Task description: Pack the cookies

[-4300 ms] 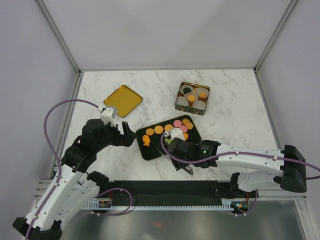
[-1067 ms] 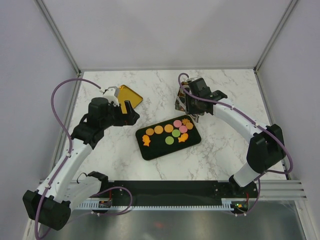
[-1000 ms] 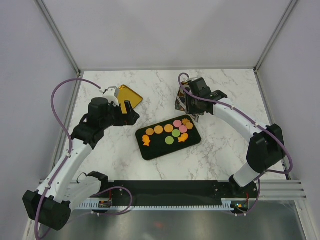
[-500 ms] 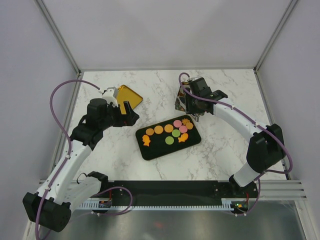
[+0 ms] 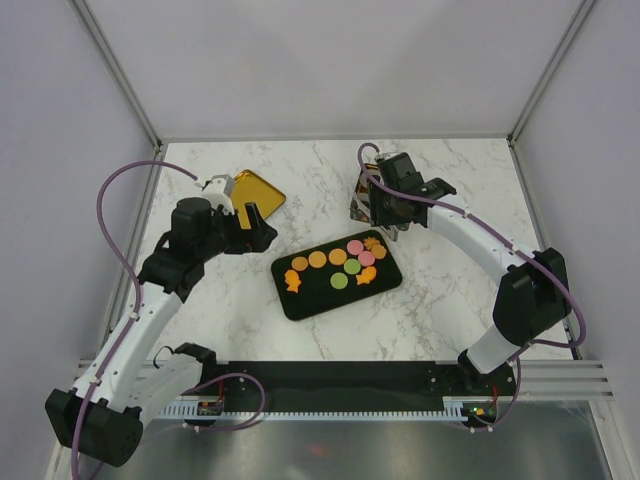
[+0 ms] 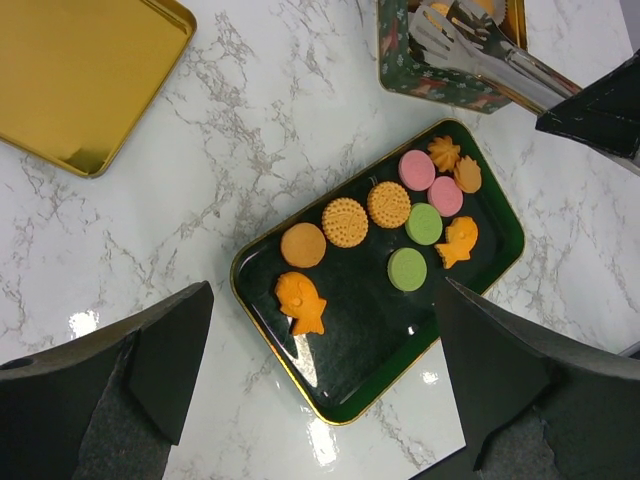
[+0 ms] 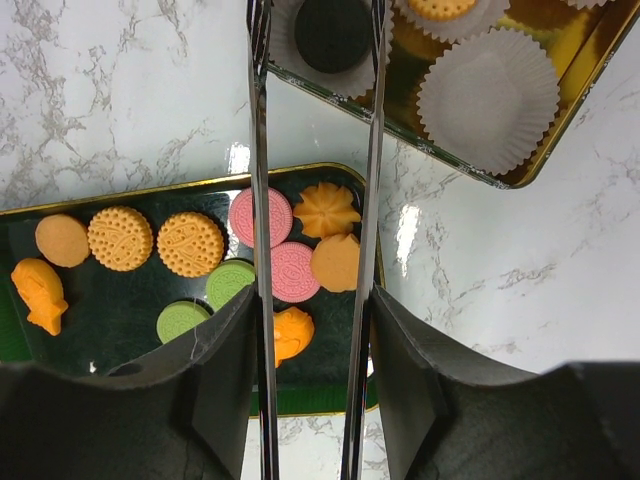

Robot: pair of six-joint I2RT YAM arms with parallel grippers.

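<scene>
Most of the cookies [image 7: 190, 243] sit on the black tray [image 7: 110, 310], mid table. I count 11 there. The back row has 3 round orange ones, a pink one and an orange flower. The next row has 2 green ones, a 2nd pink one and 1 more orange piece. There's 1 orange fish at the left end and another near the right end. They lie flat, and some touch the one next to them.

At least 4 more are in the tin [image 6: 420, 85], which is just past the tray's far right corner. A black cookie [image 7: 330, 35] lies in a white paper cup. An orange one [image 7: 440, 8] lies in the cup next to it, but I only see part of it. Another paper cup [image 7: 488, 100] beside them has nothing in it.

The right gripper [image 7: 312, 330] is clamped on a pair of long metal tongs [image 7: 258, 200]. The tong tips stand apart, 1 on each side of the black cookie. I can't tell if the tips touch it.

The left gripper [image 6: 320, 300] hangs above the tray's left end w/ its jaws spread wide and nothing in them.

A gold lid [image 6: 80, 70] lies flat on the marble table [image 6: 250, 120], at the back left, apart from the tray.
</scene>
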